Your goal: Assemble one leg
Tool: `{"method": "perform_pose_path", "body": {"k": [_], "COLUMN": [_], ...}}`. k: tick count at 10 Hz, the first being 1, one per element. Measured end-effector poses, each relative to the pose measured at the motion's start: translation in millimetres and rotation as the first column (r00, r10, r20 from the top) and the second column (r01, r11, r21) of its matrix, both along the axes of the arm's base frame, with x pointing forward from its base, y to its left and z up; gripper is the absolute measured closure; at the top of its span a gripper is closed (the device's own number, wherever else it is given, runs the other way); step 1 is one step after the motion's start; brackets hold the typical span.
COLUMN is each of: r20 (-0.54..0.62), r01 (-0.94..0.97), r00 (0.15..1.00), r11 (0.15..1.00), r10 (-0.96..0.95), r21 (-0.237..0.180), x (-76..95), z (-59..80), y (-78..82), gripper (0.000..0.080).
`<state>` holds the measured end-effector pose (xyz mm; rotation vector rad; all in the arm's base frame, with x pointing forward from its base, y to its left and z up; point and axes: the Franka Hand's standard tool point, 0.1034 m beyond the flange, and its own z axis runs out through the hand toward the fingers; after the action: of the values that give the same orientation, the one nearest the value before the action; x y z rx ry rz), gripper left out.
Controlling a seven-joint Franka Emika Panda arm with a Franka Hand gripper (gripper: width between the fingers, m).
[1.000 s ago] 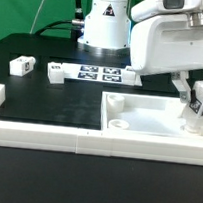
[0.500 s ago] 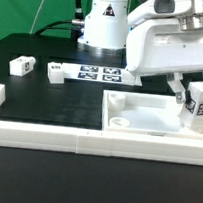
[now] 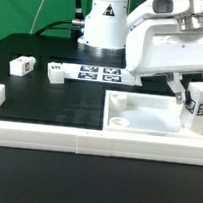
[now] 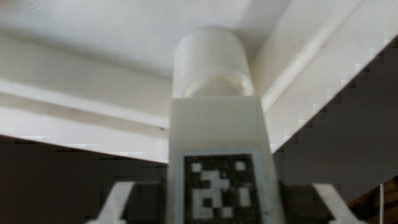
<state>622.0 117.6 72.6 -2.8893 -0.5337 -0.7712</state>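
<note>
My gripper (image 3: 194, 97) is shut on a leg (image 3: 200, 107), a stubby white peg with a black-and-white tag. It holds the leg upright over the front right corner of the white panel (image 3: 138, 121), at the exterior view's right. In the wrist view the leg (image 4: 215, 120) fills the middle, tag toward the camera, with my gripper (image 4: 221, 206) closed on its sides and the panel's recessed corner behind its rounded end. Whether the leg touches the panel I cannot tell. Two more legs (image 3: 21, 67) (image 3: 57, 74) lie on the black mat at the left.
The marker board (image 3: 100, 73) lies at the back, in front of the arm's base. A long white border rail (image 3: 46, 135) runs along the front edge. The black mat between the rail and the loose legs is bare.
The gripper and the held leg have shifted slightly to the exterior view's left over the last second. The white panel has moved slightly to the right. Nothing else has moved.
</note>
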Motion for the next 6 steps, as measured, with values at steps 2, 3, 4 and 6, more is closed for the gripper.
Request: {"method": "perform_pose_path", "body": {"k": [2, 3, 4, 6], "r20": [0.000, 0.000, 0.000, 0.000], "r01": [0.000, 0.000, 0.000, 0.000], "r00": [1.000, 1.000, 1.000, 1.000], "r11": [1.000, 1.000, 1.000, 1.000], "r10": [0.000, 0.000, 0.000, 0.000], "r21": [0.000, 0.000, 0.000, 0.000], "x": [-0.1, -0.1, -0.1, -0.1], "z": [-0.1, -0.1, -0.1, -0.1], "y": [0.0, 0.0, 0.0, 0.0], "gripper": [0.0403, 0.0265, 0.0186, 0.0156]}}
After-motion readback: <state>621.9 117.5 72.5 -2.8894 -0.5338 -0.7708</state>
